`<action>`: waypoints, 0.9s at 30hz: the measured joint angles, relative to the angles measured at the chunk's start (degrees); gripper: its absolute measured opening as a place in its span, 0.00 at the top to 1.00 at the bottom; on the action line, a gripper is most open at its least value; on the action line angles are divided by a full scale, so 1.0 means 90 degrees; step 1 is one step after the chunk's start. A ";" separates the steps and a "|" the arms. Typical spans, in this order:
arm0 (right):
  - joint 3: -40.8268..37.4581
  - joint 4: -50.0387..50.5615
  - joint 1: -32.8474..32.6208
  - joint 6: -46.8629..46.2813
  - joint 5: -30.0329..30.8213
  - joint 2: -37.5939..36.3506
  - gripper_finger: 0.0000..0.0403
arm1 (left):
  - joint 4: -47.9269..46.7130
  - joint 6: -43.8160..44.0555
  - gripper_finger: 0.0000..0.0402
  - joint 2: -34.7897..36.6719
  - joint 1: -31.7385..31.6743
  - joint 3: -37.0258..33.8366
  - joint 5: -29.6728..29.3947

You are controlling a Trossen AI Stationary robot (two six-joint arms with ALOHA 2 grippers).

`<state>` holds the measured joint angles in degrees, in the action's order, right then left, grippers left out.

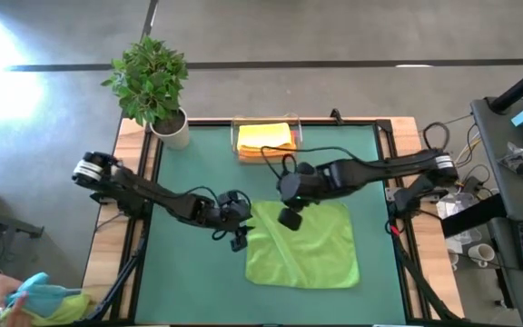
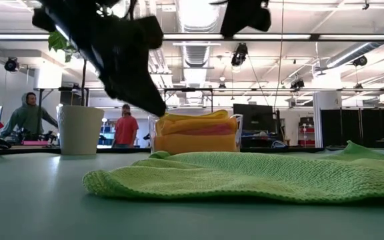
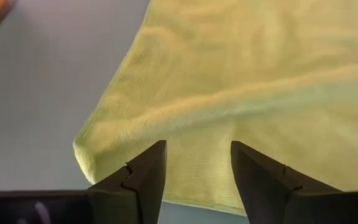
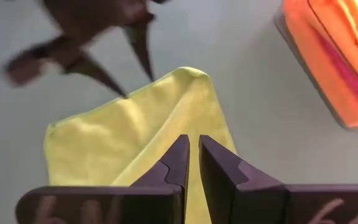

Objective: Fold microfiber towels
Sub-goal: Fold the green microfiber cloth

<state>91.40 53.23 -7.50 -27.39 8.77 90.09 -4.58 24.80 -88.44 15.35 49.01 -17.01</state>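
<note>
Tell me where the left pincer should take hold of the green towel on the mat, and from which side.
Probably the corner of the green towel nearest the left pincer, approached from that left side. That corner is rounded up off the mat, so a finger could slip under the edge. The left pincer is open but not yet lined up with it; the right pincer hovers shut over the far edge.

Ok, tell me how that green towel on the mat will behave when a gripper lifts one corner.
The green towel lies in soft wrinkles, so it will probably droop and drag rather than lift flat. It looks thin, likely light. Its nubby weave should grip the fingers reasonably well.
</note>
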 joint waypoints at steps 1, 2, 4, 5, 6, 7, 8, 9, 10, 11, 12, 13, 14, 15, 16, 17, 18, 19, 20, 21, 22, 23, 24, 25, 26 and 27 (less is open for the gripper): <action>-0.0015 0.0050 -0.0089 0.0025 0.0048 -0.0080 0.93 | 0.0027 0.0022 0.59 -0.0133 0.0000 0.0002 -0.0076; -0.0037 0.0089 -0.0164 0.0050 0.0054 -0.0143 0.93 | 0.0025 0.0032 0.59 -0.0262 0.0000 0.0003 -0.0150; -0.0097 0.0120 -0.0317 0.0052 0.0053 -0.0250 0.93 | 0.0189 0.0027 0.59 -0.0552 0.0000 0.0026 -0.0182; -0.0139 0.0126 -0.0386 0.0054 0.0051 -0.0290 0.93 | 0.0261 0.0025 0.59 -0.0688 0.0000 0.0034 -0.0193; -0.0185 0.0127 -0.0449 0.0055 0.0051 -0.0319 0.93 | 0.0311 0.0027 0.59 -0.0817 0.0000 0.0032 -0.0211; -0.0235 0.0123 -0.0503 0.0050 0.0053 -0.0355 0.93 | 0.0396 0.0030 0.59 -0.0926 0.0000 0.0032 -0.0221; -0.0292 0.0131 -0.0548 0.0051 0.0052 -0.0381 0.93 | 0.0444 0.0032 0.59 -0.1024 0.0000 0.0032 -0.0218; -0.0349 0.0160 -0.0594 0.0051 0.0052 -0.0391 0.93 | 0.0452 0.0038 0.59 -0.1116 0.0000 0.0032 -0.0219; -0.0396 0.0209 -0.0632 0.0052 0.0052 -0.0392 0.93 | 0.0456 0.0039 0.59 -0.1197 0.0000 0.0038 -0.0219; -0.0432 0.0303 -0.0662 0.0053 0.0054 -0.0394 0.93 | 0.0445 0.0037 0.59 -0.1263 0.0000 0.0041 -0.0219; -0.0470 0.0443 -0.0694 0.0054 0.0052 -0.0394 0.93 | 0.0436 0.0037 0.59 -0.1318 0.0000 0.0041 -0.0217; -0.0515 0.0576 -0.0718 0.0050 0.0054 -0.0395 0.93 | 0.0426 0.0039 0.59 -0.1353 0.0000 0.0041 -0.0217; -0.0555 0.0663 -0.0725 0.0050 0.0054 -0.0401 0.93 | 0.0369 0.0041 0.59 -0.1378 0.0000 0.0041 -0.0217; -0.0597 0.0755 -0.0740 0.0050 0.0056 -0.0414 0.93 | 0.0267 0.0044 0.59 -0.1394 0.0000 0.0041 -0.0217; -0.0654 0.0875 -0.0759 0.0049 0.0056 -0.0432 0.93 | 0.0123 0.0044 0.59 -0.1399 0.0000 0.0041 -0.0218; -0.0727 0.0978 -0.0765 0.0051 0.0056 -0.0465 0.93 | 0.0010 0.0044 0.59 -0.1399 0.0000 0.0049 -0.0221; -0.0817 0.1030 -0.0768 0.0052 0.0056 -0.0504 0.93 | -0.0130 0.0049 0.59 -0.1390 0.0000 0.0058 -0.0222; -0.0922 0.1066 -0.0768 0.0050 0.0056 -0.0555 0.93 | -0.0275 0.0062 0.59 -0.1358 0.0000 0.0066 -0.0225; -0.1050 0.1097 -0.0776 0.0050 0.0056 -0.0626 0.93 | -0.0481 0.0064 0.59 -0.1311 0.0000 0.0068 -0.0221; -0.1192 0.1133 -0.0794 0.0047 0.0055 -0.0709 0.93 | -0.0686 0.0068 0.59 -0.1279 0.0000 0.0071 -0.0216; -0.1362 0.1131 -0.0806 0.0047 0.0056 -0.0825 0.93 | -0.0834 0.0071 0.59 -0.1232 0.0000 0.0079 -0.0196; -0.1538 0.1115 -0.0829 0.0037 0.0057 -0.0944 0.93 | -0.1026 0.0070 0.59 -0.1180 0.0000 0.0085 -0.0177; -0.1739 0.1097 -0.0852 -0.0022 0.0056 -0.1078 0.93 | -0.1205 0.0071 0.59 -0.1138 0.0000 0.0085 -0.0172; -0.1954 0.1074 -0.0873 -0.0115 0.0056 -0.1236 0.93 | -0.1331 0.0067 0.59 -0.1085 0.0000 0.0085 -0.0168; -0.2180 0.1024 -0.0881 -0.0207 0.0050 -0.1403 0.93 | -0.1461 0.0059 0.59 -0.1035 0.0000 0.0085 -0.0167; -0.2415 0.0940 -0.0892 -0.0323 0.0045 -0.1567 0.93 | -0.1588 0.0043 0.59 -0.0973 0.0000 0.0083 -0.0153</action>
<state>69.66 61.69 -15.53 -30.29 9.18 75.98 -18.87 25.18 -97.20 15.35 49.76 -18.39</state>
